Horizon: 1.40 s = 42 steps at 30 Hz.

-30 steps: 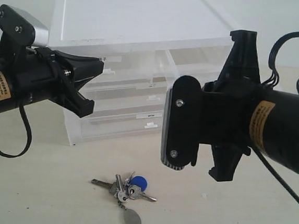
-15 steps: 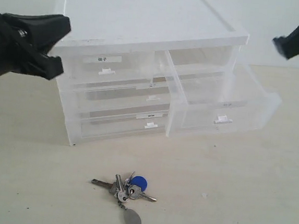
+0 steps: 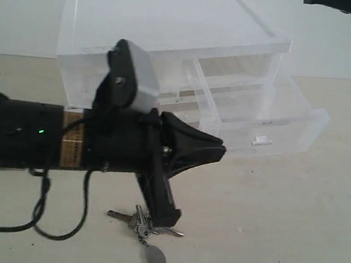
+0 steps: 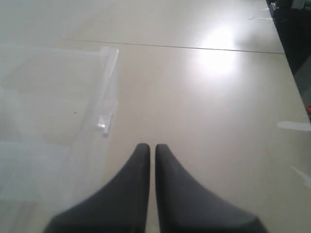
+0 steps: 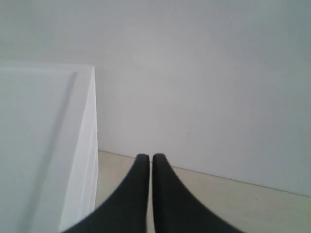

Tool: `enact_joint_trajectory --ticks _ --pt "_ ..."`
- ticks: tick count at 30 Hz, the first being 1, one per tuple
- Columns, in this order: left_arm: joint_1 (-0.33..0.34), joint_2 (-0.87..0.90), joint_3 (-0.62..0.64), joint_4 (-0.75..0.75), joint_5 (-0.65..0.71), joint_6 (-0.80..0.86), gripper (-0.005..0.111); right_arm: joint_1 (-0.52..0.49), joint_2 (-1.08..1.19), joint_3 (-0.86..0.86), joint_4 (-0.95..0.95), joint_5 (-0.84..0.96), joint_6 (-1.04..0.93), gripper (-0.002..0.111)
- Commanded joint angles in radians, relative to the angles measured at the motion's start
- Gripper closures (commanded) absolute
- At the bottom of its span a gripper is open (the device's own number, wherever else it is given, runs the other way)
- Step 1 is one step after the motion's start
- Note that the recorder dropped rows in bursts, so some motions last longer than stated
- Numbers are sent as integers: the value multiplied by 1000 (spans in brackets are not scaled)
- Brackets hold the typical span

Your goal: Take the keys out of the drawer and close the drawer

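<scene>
Silver keys [image 3: 147, 229], one bunch; one open drawer [image 3: 273, 123]

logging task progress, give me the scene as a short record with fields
keys: out of the drawer, lying on the table in front of the cabinet
drawer: pulled out, not closed
left gripper: shut, holding nothing, near the drawer front
right gripper: shut, holding nothing, raised beside the cabinet top
left to do: close the drawer
</scene>
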Motion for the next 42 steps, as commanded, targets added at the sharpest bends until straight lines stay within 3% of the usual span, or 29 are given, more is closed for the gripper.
enact_joint_trajectory --ticks 1,4,8,26,31,34,37,42 --pt "-24 149 -130 -76 48 45 102 -15 82 -65 5 -9 5 108" --pt "-24 185 -181 -263 75 177 102 -15 87 -65 2 -62 -12 108" --pt "-24 185 -221 -392 81 246 102 -15 87 -65 -6 -67 -10 108" --pt "12 110 -276 -465 123 302 102 -13 87 -65 -22 -53 -2 108" --pt "32 -8 -276 -465 266 345 102 -13 87 -65 -22 -34 -2 108" --pt "92 -64 -272 -582 369 358 102 -13 87 -65 -22 -16 10 108" --pt "234 -103 -256 -863 378 390 102 -13 87 -65 -22 0 53 108" --pt "484 -115 -239 -947 462 346 102 17 92 -63 -22 21 44 108"
